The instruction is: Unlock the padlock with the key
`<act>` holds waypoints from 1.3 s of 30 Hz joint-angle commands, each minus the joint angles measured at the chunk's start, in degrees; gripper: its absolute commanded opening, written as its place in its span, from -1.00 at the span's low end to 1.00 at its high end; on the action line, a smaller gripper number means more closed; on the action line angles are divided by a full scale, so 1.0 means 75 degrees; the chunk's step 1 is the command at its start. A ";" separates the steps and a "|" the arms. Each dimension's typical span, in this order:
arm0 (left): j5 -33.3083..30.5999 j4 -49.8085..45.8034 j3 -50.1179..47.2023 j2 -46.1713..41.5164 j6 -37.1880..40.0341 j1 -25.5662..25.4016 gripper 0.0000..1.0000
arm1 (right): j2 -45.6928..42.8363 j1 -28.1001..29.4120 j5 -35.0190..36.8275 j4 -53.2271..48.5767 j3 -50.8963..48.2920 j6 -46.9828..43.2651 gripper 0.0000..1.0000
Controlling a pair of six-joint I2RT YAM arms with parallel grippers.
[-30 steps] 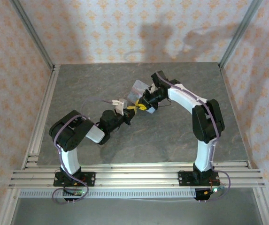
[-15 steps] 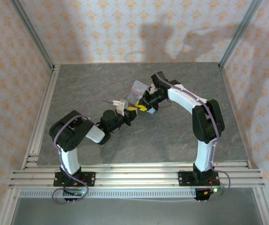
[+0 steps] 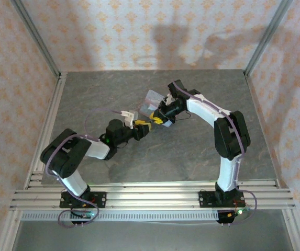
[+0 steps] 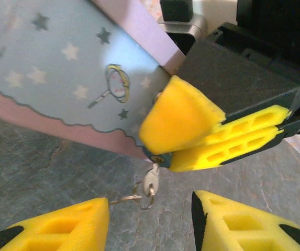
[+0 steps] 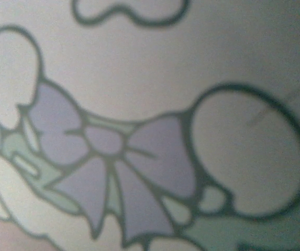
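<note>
The tiny teal padlock (image 4: 165, 160) peeks out between the yellow fingers (image 4: 184, 120) of my right gripper (image 4: 161, 152), which is shut on it beside the pastel tin. The pale key (image 4: 151, 180) sticks up into the padlock's underside, and its wire ring (image 4: 135, 198) hangs off to the left. Just below, my left gripper (image 4: 150, 226) stands open; its fingers (image 4: 53, 227) flank the key without touching it. From above, the left gripper (image 3: 142, 128) and right gripper (image 3: 158, 119) meet at the table's middle.
The blue-pink cartoon tin (image 4: 76, 68) lies tilted right behind the padlock, seen from above as the tin (image 3: 154, 98); its blurred bow print (image 5: 113, 162) is close to the right wrist camera. Grey table (image 3: 191, 151), with aluminium rails along the left and near edges.
My left gripper has opened and let go of the key, which stays in the padlock. The left arm has drawn back, its elbow swinging left. The right arm has held still.
</note>
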 commanded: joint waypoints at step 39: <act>0.3035 0.1184 0.1204 0.1525 -0.2447 0.0885 -0.50 | -0.0138 -0.0141 -0.0693 -0.0066 -0.0184 -0.0051 -1.00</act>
